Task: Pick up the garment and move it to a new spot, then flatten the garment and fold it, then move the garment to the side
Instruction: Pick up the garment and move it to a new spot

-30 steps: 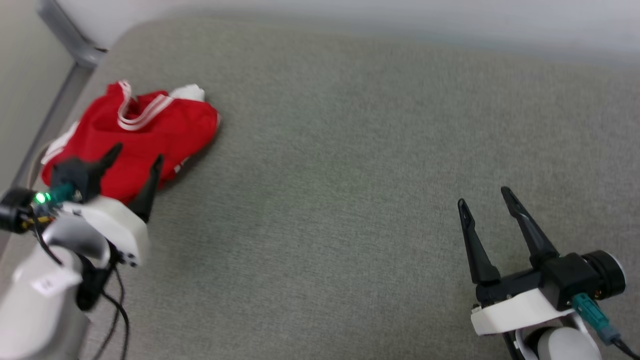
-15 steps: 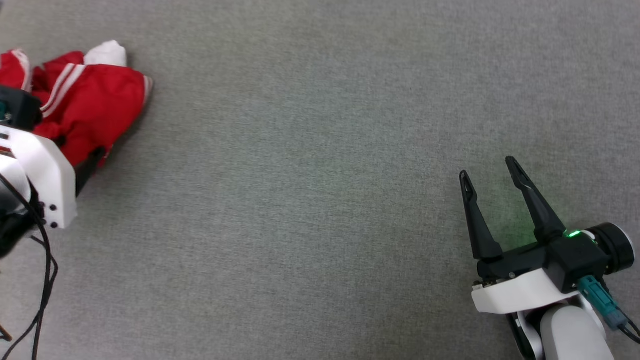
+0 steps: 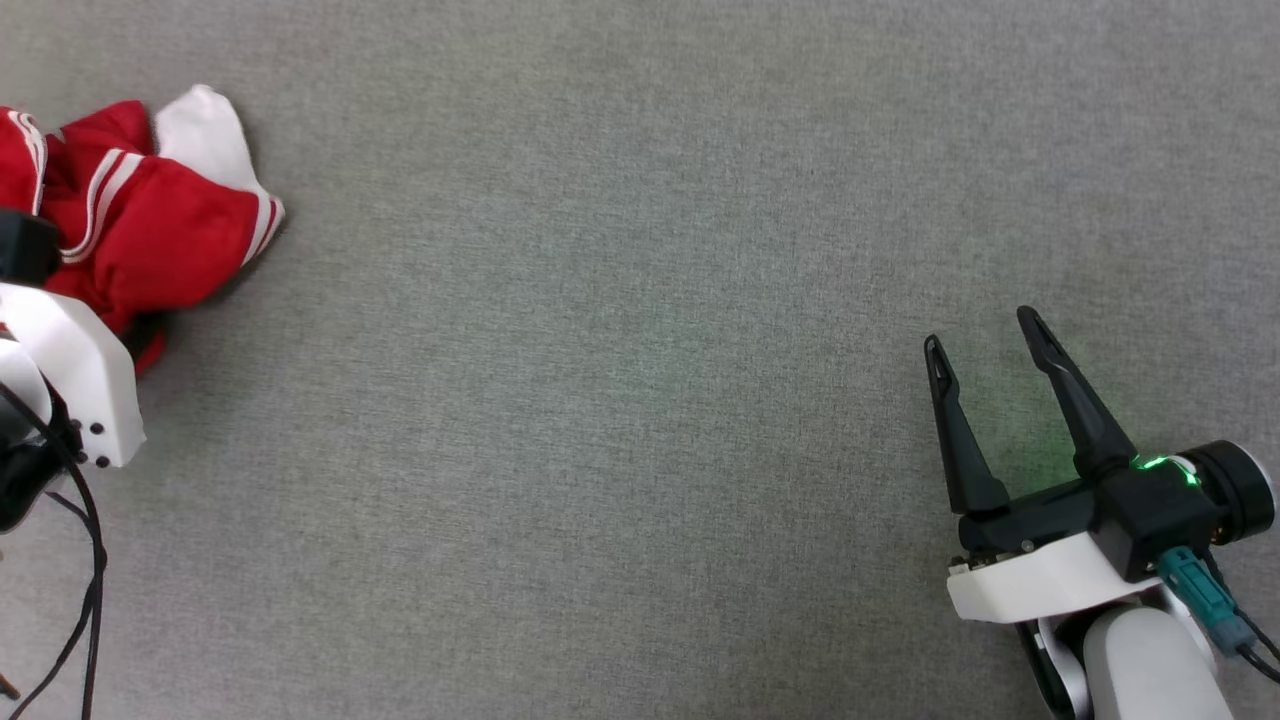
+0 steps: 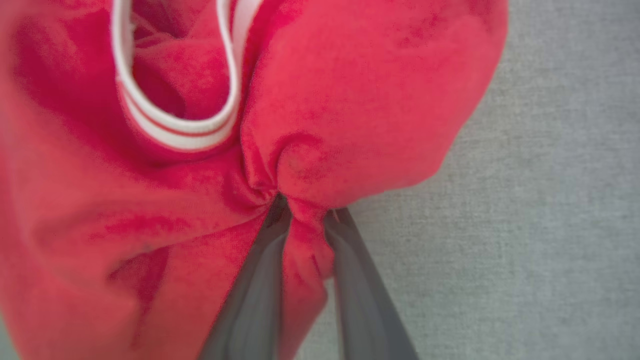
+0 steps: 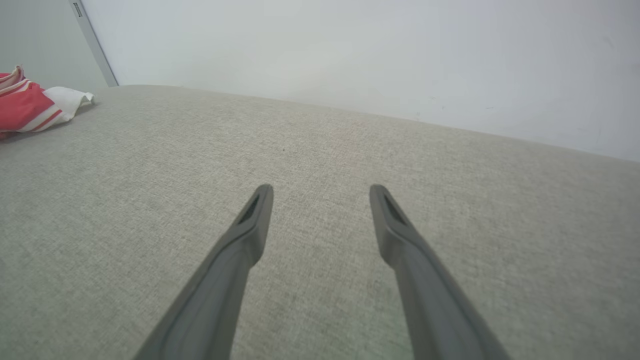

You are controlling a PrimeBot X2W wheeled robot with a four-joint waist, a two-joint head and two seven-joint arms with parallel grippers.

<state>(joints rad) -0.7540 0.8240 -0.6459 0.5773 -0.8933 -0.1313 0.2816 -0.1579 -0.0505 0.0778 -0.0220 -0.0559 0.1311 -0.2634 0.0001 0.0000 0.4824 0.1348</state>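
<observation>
The garment (image 3: 150, 240) is a crumpled red heap with a white sleeve and striped trim, lying at the far left of the grey fabric surface (image 3: 600, 400). In the left wrist view my left gripper (image 4: 305, 210) is shut on a pinched fold of the garment (image 4: 350, 100), beside its striped collar (image 4: 175, 135). In the head view only the left arm's white wrist housing (image 3: 70, 370) is plain, at the heap's near edge. My right gripper (image 3: 980, 332) stands open at the lower right with nothing between its fingers, far from the shirt. The right wrist view shows that gripper (image 5: 321, 190) and the garment (image 5: 25, 105) at far left.
A pale wall (image 5: 350, 50) rises behind the surface's far edge, with a grey metal post (image 5: 95, 42) at the back left corner. Dark cables (image 3: 85, 600) hang from the left arm at the lower left.
The head camera tipped down and shifted. My left gripper went from open over the heap to shut on a fold of it, and the white sleeve now spreads out more. The right gripper stays open.
</observation>
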